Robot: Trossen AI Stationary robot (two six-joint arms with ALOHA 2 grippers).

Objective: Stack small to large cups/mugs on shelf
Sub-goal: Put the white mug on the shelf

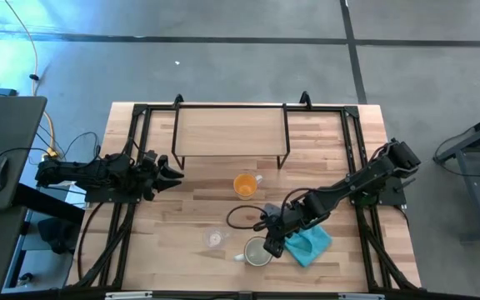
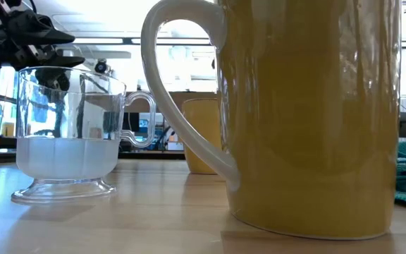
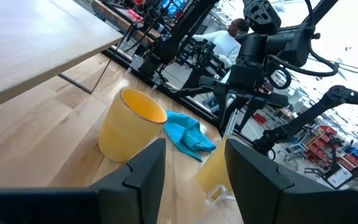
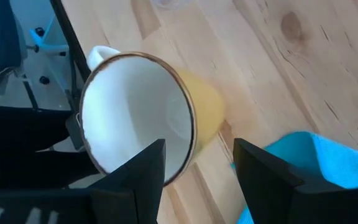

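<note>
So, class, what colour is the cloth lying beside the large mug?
Teal-blue. The cloth shows best in the high view, beside the large mug.

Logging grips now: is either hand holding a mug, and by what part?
Nothing is held. The right hand hangs open above the cream mug; the left hand waits open.

We are in a robotics lab: beyond the pale wooden tabletop (image 1: 190,208) lie grey concrete floor (image 1: 223,67), more dark robot arms (image 3: 272,43) and a seated person (image 3: 229,37).
</note>
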